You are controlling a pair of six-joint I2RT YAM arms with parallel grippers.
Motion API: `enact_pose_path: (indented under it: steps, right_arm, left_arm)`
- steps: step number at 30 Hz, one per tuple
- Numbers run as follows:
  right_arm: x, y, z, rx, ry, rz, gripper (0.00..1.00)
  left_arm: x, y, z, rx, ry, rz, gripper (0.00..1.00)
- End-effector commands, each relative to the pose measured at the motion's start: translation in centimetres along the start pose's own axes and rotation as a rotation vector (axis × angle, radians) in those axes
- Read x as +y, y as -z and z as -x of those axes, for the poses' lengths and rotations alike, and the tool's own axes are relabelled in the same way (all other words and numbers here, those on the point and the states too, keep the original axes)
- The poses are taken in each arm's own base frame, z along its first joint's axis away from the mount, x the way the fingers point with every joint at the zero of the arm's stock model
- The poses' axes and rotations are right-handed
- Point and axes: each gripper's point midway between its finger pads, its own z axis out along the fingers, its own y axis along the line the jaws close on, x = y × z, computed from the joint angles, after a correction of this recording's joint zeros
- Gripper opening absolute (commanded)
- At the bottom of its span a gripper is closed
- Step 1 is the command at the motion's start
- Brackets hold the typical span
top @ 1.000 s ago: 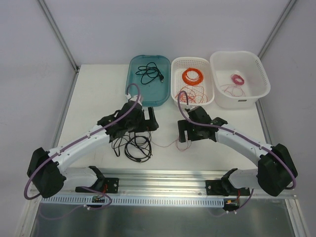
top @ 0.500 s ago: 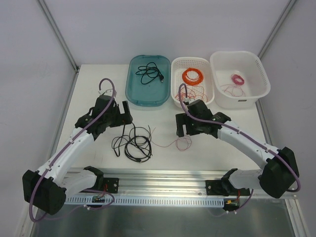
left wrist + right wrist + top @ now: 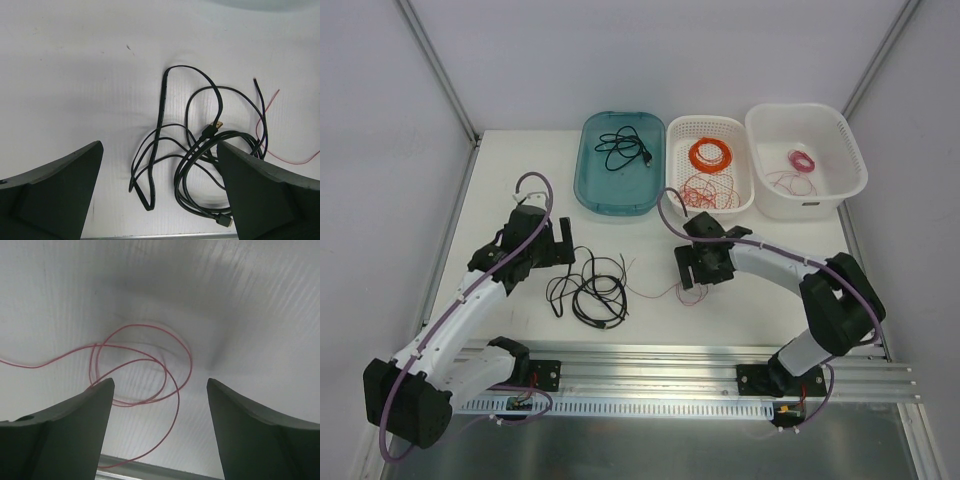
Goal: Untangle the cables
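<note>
Top view: the left end effector (image 3: 563, 243) hangs over the desk (image 3: 520, 170) with its fingers wide apart and nothing in them. A black cord (image 3: 161, 107) lies in a messy heap on the desk just to its right, not touching it. A thin pink wire (image 3: 141, 325) runs right from the heap and curls in loops under the right end effector (image 3: 700, 270). Its fingers are apart too. The wire lies flat below, between them, not gripped.
</note>
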Motion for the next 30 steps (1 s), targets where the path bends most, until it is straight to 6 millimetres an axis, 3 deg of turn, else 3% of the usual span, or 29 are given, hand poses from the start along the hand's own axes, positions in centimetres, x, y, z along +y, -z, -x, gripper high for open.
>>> enact_pose_path:
  steps: [1, 8, 14, 20, 21, 23, 27, 30]
  right_arm:
    - [0.0, -1.0, 0.2, 0.008, 0.037, -0.003, 0.79]
    - [-0.5, -2.6, -0.3, 0.052, 0.058, -0.036, 0.70]
    - [-0.4, -3.6, -0.5, 0.100, 0.066, -0.050, 0.55]
    - [-0.3, -4.2, -0.6, 0.134, 0.083, -0.066, 0.26]
    - [-0.3, -4.4, -0.8, 0.145, 0.083, -0.072, 0.14]
    - [-0.3, -4.4, -0.7, 0.146, 0.086, -0.078, 0.02]
    - [-0.8, -3.3, 0.1, 0.096, 0.090, -0.100, 0.01]
    - [-1.4, -0.5, 1.8, 0.008, 0.100, -0.120, 0.01]
  left_arm:
    - [1.3, 0.5, 0.9, -0.054, -0.017, 0.053, 0.99]
    - [1.8, 0.7, 1.0, -0.066, -0.021, 0.075, 0.99]
    - [1.9, 0.7, 1.1, -0.068, -0.020, 0.081, 0.99]
    - [2.0, 0.5, 1.1, -0.066, -0.023, 0.088, 0.99]
    - [2.1, 0.6, 1.1, -0.067, -0.024, 0.091, 0.99]
    - [2.1, 0.6, 1.1, -0.067, -0.023, 0.091, 0.99]
    - [2.1, 0.5, 1.0, -0.065, -0.024, 0.093, 0.99]
    - [2.1, 0.5, 1.0, -0.066, -0.025, 0.093, 0.99]
